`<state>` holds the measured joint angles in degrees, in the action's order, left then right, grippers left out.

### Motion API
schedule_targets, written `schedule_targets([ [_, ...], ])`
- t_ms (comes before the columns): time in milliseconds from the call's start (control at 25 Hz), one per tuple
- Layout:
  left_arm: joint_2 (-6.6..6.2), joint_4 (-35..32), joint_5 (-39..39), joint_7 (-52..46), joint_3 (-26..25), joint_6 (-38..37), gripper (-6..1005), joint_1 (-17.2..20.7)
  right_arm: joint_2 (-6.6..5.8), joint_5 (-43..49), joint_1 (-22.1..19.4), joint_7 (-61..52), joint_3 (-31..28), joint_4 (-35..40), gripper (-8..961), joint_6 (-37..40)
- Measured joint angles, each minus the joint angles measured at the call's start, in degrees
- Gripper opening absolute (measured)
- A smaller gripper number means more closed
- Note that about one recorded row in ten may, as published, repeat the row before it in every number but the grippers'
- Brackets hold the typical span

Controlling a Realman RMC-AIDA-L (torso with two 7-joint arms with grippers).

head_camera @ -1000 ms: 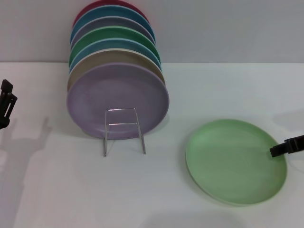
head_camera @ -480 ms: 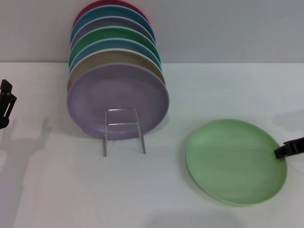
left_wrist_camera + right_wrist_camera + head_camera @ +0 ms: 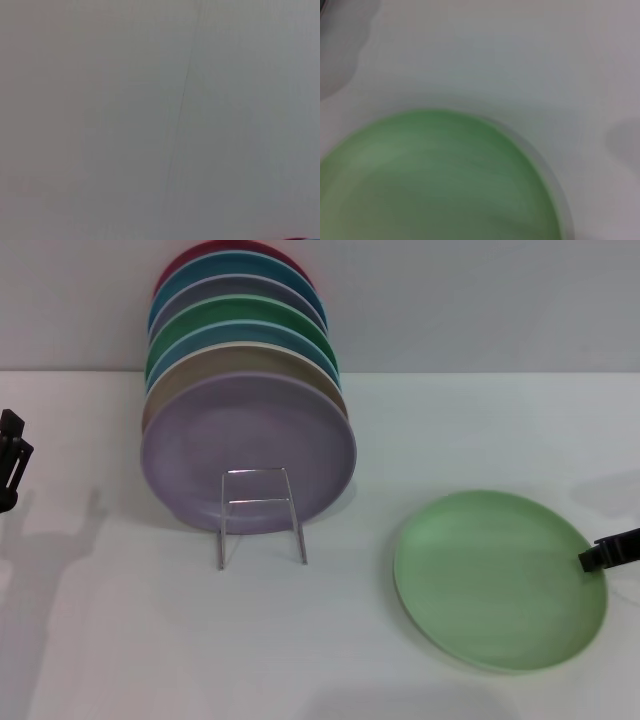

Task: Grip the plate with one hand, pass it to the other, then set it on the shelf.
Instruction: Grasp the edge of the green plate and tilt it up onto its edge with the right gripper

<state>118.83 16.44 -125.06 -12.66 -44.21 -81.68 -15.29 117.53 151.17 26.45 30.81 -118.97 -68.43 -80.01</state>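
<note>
Right gripper [image 3: 610, 552] is sitting at the plate [image 3: 498, 580] rim, right table edge, lined up for an edge grab; can't tell its opening. Plate is lying flat near the front-right corner. Left gripper [image 3: 12, 472] is waiting at the left edge. Shelf [image 3: 260, 515] is holding other plates mid-table.

Mint-green plate [image 3: 498, 580] lying flat on my worktop, wire shelf [image 3: 260, 514] well off to its left.

The plate is round, shallow and matte, face up on the white worktop, with a thin paler rim; my right gripper [image 3: 608, 552] sits at its right edge (whether it actually touches, I cannot tell). The shelf is thin silvery wire, standing upright on its legs, its rectangular front loop just before the row of plates stood on edge in it.
</note>
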Motion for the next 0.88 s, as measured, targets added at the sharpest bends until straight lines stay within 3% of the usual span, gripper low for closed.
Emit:
schedule_targets([
  [240, 0.00, 0.0, 0.0, 0.0, 0.0, -0.1, 862, 0.1, 0.05, 0.0, 0.1, 0.2, 0.0, 0.5, 39, 0.2],
  [600, 0.00, 0.0, 0.0, 0.0, 0.0, -0.2, 863, 0.1, 0.65, -0.2, -1.4, 2.0, 0.0, -2.5, 45, 1.5],
  [880, 0.00, 0.0, 0.0, -0.6, 0.0, -0.3, 863, 0.1, 1.36, -3.3, -5.5, 3.6, -0.7, -11.0, 24, 5.0],
])
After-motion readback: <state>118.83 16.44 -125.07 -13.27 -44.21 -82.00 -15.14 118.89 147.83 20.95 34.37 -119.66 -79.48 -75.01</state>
